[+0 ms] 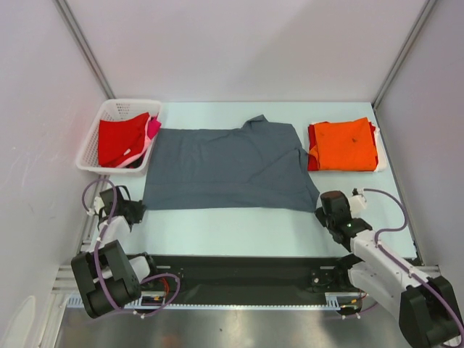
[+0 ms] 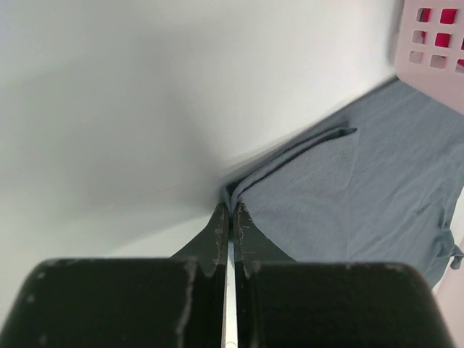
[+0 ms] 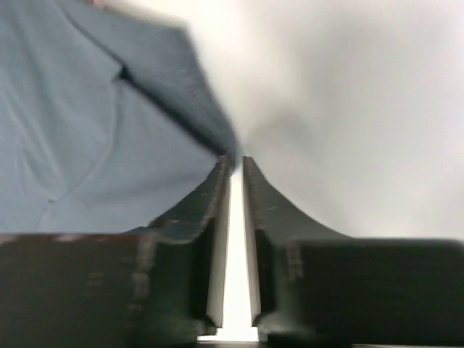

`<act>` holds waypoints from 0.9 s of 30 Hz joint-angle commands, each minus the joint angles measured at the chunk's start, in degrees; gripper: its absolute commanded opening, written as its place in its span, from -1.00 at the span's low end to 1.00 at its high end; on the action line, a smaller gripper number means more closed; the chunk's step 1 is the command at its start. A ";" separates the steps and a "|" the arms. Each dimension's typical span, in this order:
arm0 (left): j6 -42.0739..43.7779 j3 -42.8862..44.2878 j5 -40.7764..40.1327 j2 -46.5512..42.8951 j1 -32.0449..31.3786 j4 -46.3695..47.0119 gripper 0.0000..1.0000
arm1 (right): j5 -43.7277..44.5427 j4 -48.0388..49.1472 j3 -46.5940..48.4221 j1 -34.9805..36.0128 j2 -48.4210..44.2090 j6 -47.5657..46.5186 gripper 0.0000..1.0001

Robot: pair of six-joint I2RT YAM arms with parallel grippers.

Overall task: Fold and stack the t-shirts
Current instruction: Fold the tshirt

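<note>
The grey shirt (image 1: 225,167) lies spread across the middle of the table (image 1: 239,228), between the basket (image 1: 90,141) on the left and the folded orange shirt (image 1: 344,143) at the far right. Its near hem faces the arms.

The left tool (image 2: 230,210) is clenched at the near-left corner. A ridge of cloth runs up to its tips, so it appears to pinch the hem. The right tool (image 3: 233,163) sits at the near-right corner with its jaws a slit apart. The cloth edge lies beside one finger and nothing shows between them, so it looks released.

The step in hand seems to be the first fold, and it needs both corners held. The right tool should close on the hem again, taking only a little cloth, so that both sides match.

Both tools should then lift just enough to clear the table and carry the hem away from the arms at the same pace. An uneven pace would skew the crease.

The right sleeve comes very close to the orange shirt, so the cloth should not drag sideways into that stack. Each tool should let go only once the hem lies flat.
</note>
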 commanded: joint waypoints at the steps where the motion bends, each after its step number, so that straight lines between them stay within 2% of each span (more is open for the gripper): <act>1: 2.29 1.08 -0.02 -0.27 0.80 -0.76 -0.99 | 4.12 -0.07 -0.56 -2.11 -2.91 -2.06 -0.74; 2: 2.55 1.52 -0.10 -0.53 0.80 -1.11 -0.99 | 2.46 0.73 0.14 -4.47 -2.48 -3.12 -0.97; 8: 3.17 4.50 -1.33 -3.61 0.89 -6.02 -0.99 | -3.00 1.97 5.15 -10.90 4.46 -10.15 -0.99; 10: 3.52 5.21 -1.60 -5.27 0.89 -7.34 -0.99 | -4.40 3.27 6.56 -11.26 5.61 -14.43 -0.81; 11: 3.52 5.65 -1.77 -5.80 0.89 -7.87 -0.99 | -5.63 4.33 6.91 -11.26 5.79 -16.56 -0.60; 13: 3.61 5.92 -2.13 -6.59 0.89 -8.93 -0.99 | -9.23 7.14 7.71 -11.09 6.31 -19.55 -0.42; 14: 3.69 6.18 -2.13 -7.03 0.97 -9.28 -0.99 | -13.16 8.98 7.79 -11.08 6.66 -23.22 -0.22; 15: 3.78 6.27 -1.95 -7.21 0.89 -9.46 -0.99 | -15.46 12.04 7.88 -11.26 7.28 -25.34 -0.20; 20: 4.22 6.53 -1.42 -6.16 0.97 -10.16 -0.99 | -21.89 14.00 14.10 -11.08 14.64 -31.77 -0.14; 24: 4.57 6.44 -1.16 -4.93 1.24 -10.25 -0.99 | -20.50 13.57 20.88 -11.08 23.17 -33.71 -0.15; 27: 5.10 6.36 -0.98 -4.32 1.85 -10.16 -0.99 | -19.27 14.10 26.15 -10.73 29.94 -35.91 -0.23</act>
